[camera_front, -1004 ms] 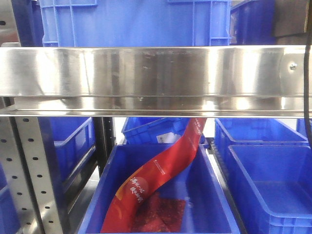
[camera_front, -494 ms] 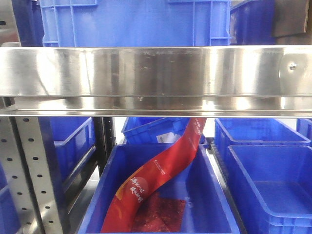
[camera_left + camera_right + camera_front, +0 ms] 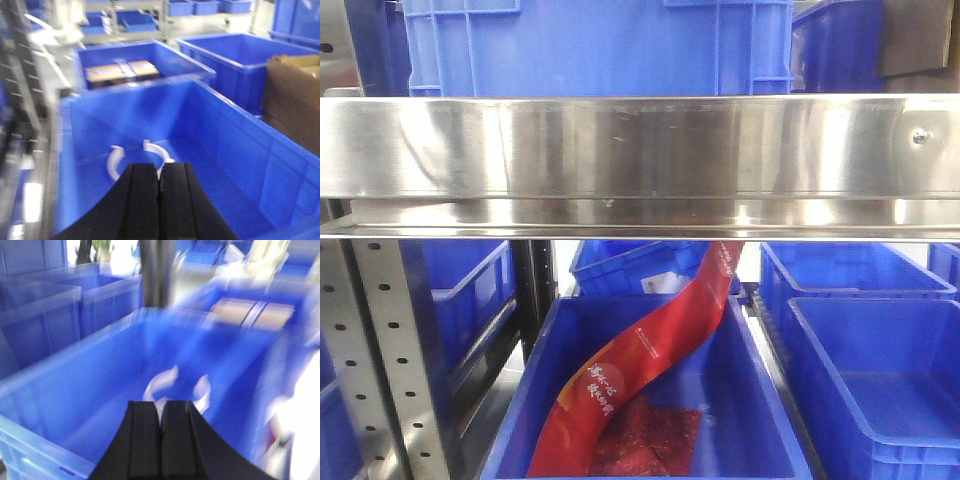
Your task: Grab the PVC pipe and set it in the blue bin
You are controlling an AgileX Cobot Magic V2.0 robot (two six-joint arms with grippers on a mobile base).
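I see left gripper (image 3: 159,182) pressed closed, empty, above blue bin (image 3: 235,135) | right gripper (image 3: 161,420) closed too | white PVC pipe (image 3: 135,157) pieces on bin floor, blurred, probably curved clips

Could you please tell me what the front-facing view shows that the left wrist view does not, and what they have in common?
Only the front view shows the steel shelf rail, a perforated upright, and a red banner draped into a bin. Only the left wrist view shows the left tool, shut, above a bin holding white curved pipe pieces, plus a bin of cardboard boxes and a brown carton. Both show blue bins; neither shows the right tool.
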